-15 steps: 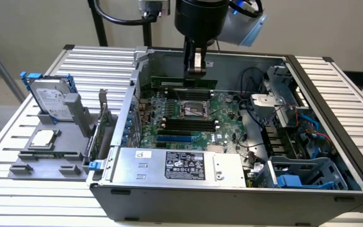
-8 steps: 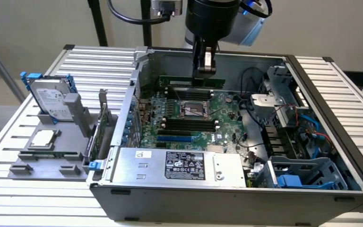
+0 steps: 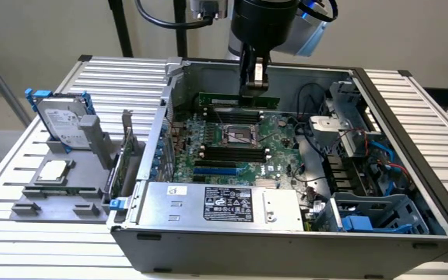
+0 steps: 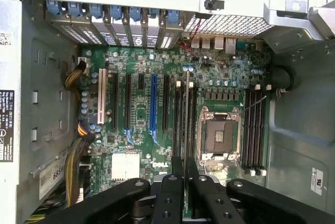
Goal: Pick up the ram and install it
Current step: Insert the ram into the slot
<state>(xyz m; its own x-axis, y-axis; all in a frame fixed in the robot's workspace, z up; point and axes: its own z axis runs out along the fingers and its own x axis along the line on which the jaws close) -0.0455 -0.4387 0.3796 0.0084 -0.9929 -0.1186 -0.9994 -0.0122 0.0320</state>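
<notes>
The ram (image 3: 224, 100) is a long narrow green stick, held level inside the open computer case (image 3: 410, 146), well short of its far wall. My gripper (image 3: 254, 87) reaches straight down and is shut on the stick's upper edge. The stick hangs above the motherboard (image 3: 275, 131), over the black memory slots (image 3: 208, 111) on the near side of the processor socket (image 3: 238, 135). In the wrist view the ram (image 4: 187, 114) shows edge-on as a thin line between my fingers (image 4: 170, 198), lined up along the memory slots (image 4: 179, 116) beside the processor socket (image 4: 217, 135).
A grey holder (image 3: 30, 210) on the exterior view's left carries a silver hard drive in a blue frame (image 3: 60, 119), a taller green card with a bracket (image 3: 126, 157) and a small square chip (image 3: 53, 171). The power supply (image 3: 216, 204) fills the case front; cables (image 3: 364, 157) lie at its right.
</notes>
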